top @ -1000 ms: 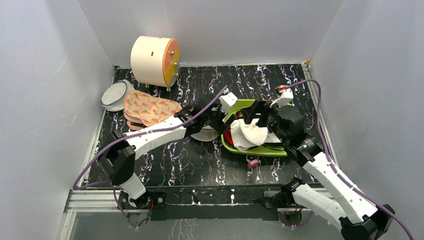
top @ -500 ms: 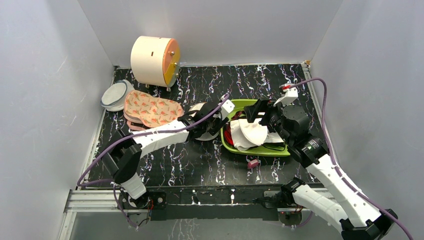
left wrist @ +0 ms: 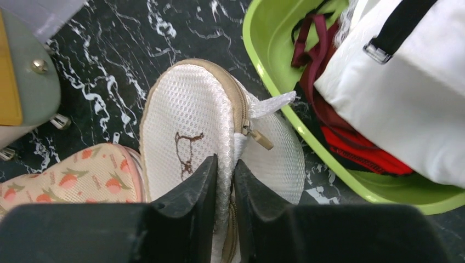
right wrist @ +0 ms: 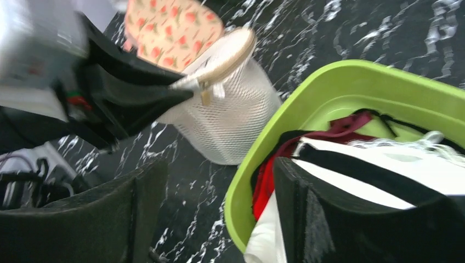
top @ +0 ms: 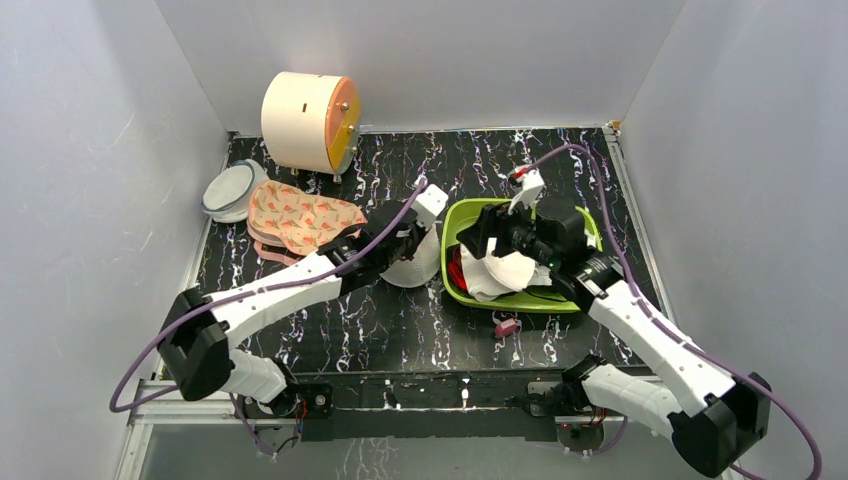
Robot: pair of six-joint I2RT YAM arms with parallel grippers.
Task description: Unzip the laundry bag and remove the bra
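Note:
The white mesh laundry bag (left wrist: 186, 126) stands tipped on its edge on the black table, just left of the green basin (left wrist: 263, 60). My left gripper (left wrist: 225, 178) is shut on the bag's zippered rim, and the tan zipper pull (left wrist: 261, 140) hangs just beyond the fingertips. In the top view the laundry bag (top: 418, 266) sits under my left gripper (top: 403, 254). My right gripper (right wrist: 216, 211) is open, hovering over the basin's left rim (right wrist: 257, 164) and facing the laundry bag (right wrist: 233, 118). The bra is in the basin.
The green basin (top: 458, 288) holds white garments with black trim and red cloth. A fruit-patterned pouch (top: 300, 220) and a grey-rimmed white disc (top: 228, 190) lie at the left. A cream drum with an orange face (top: 305, 122) stands at the back. A small pink item (top: 507, 326) lies in front of the basin.
My left gripper has shut on the laundry bag's rim and tipped the bag up on its edge. My right gripper has swung left over the basin toward the bag, its jaws somewhat narrower.

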